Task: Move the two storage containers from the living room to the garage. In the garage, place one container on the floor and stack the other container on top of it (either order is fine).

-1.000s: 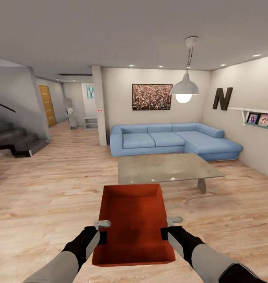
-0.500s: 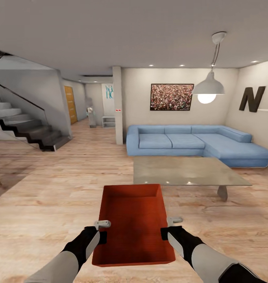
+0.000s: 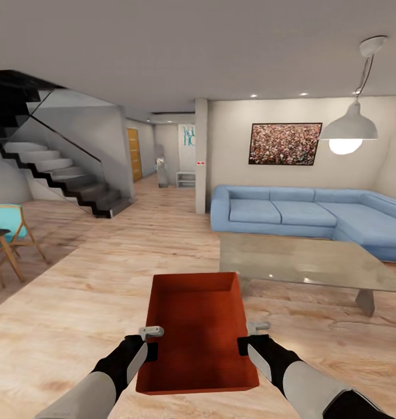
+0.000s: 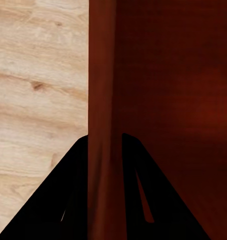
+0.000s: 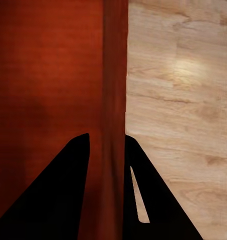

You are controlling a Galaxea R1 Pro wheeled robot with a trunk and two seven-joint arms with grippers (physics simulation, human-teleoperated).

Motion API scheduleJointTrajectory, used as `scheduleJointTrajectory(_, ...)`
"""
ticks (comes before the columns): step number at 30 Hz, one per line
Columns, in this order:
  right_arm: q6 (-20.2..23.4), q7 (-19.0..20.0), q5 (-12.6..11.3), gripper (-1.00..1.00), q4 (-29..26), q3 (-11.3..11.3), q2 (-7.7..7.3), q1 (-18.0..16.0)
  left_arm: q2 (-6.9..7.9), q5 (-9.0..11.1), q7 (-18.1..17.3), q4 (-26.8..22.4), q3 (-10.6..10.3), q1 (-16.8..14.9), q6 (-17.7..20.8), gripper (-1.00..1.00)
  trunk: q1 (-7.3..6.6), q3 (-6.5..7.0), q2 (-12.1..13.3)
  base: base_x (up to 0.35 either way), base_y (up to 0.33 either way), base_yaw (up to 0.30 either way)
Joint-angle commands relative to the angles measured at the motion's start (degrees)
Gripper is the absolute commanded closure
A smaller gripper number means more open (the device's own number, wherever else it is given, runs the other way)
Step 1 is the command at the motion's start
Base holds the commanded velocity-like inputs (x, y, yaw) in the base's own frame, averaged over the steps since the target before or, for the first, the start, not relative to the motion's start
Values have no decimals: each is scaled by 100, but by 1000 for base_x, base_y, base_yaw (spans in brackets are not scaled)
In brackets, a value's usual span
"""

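An orange-red storage container [image 3: 198, 331], a rectangular open-top bin with low flared walls and a matte inside, is held level in front of the robot above the glossy light wood plank floor [image 3: 75, 302]. The left gripper [image 3: 152, 341] is clamped on its left wall, the right gripper [image 3: 249, 336] on its right wall; in each wrist view the dark fingers [image 4: 68, 200] [image 5: 63, 190] straddle the thin wall. Ahead stand a smooth grey coffee table [image 3: 302, 259], a blue cushioned sofa [image 3: 302, 212] and a dark staircase [image 3: 64, 180].
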Motion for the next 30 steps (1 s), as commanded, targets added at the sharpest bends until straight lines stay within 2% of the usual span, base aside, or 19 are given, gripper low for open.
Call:
scheduleJointTrajectory(1, -132, -36, -39, 100, -118, 105, -4, -4, 2, -76, 220, 11, -35, 4, 52, 100, 2, -4, -5, 0, 0, 300)
scheduleJointTrajectory(30, -132, -36, -38, 100, -118, 105, -4, -4, 2, -76, 220, 20, -35, 4, 52, 100, 2, -4, -5, 0, 0, 300)
